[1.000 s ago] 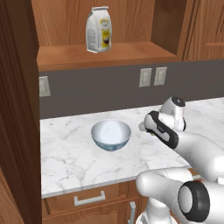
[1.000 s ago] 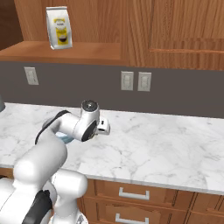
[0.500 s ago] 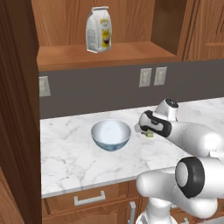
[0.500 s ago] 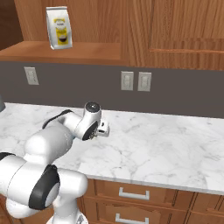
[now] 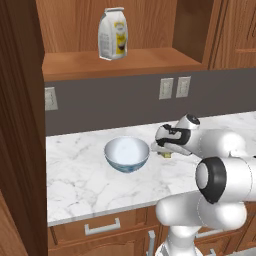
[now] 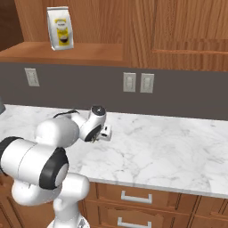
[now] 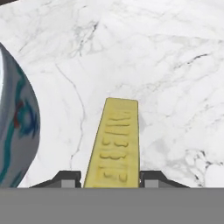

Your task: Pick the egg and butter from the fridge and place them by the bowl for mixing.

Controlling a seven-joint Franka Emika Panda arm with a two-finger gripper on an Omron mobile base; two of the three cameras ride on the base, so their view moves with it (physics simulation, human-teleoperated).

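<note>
My gripper is shut on the butter, a pale-yellow stick that runs out from between the two dark fingertips. It hangs low over the white marble counter, just right of the bowl. In the left base view the gripper sits close to the bowl's right rim, with a bit of the butter showing beneath it. The bowl's blue-grey wall curves along the left edge of the hand view. In the right base view the gripper points down at the counter. The egg and the fridge are out of view.
A white and yellow bag stands on the wooden shelf above the counter. Wall outlets sit on the grey backsplash. A tall wooden cabinet side bounds the counter at the left. Drawers run below the counter's front edge.
The hand has swung left toward the bowl and sunk closer to the counter, with the butter still held. The bowl has not moved.
</note>
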